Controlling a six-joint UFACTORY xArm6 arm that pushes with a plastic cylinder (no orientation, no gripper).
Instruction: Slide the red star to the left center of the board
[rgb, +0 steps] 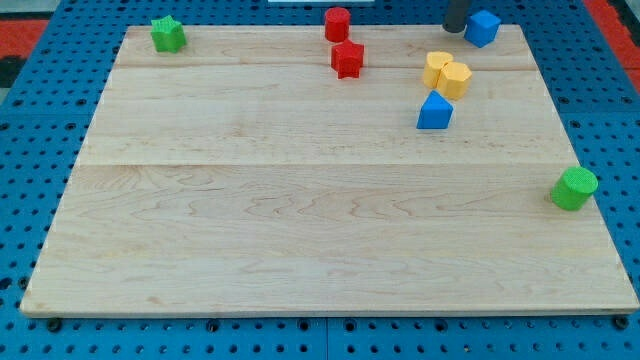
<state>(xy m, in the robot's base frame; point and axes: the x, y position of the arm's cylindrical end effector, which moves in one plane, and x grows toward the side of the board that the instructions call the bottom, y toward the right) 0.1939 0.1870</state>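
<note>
The red star (347, 59) lies near the view's top edge of the wooden board (300, 220), a little right of centre. A red cylinder (337, 23) stands just above it, touching it. My tip (456, 27) is at the view's top right, just left of the blue cube (483, 27) and well to the right of the red star.
A green star (168, 34) sits at the top left corner. Two yellow blocks (446, 74) touch each other right of centre, with a blue triangular block (435, 112) just below them. A green cylinder (574, 189) stands at the right edge.
</note>
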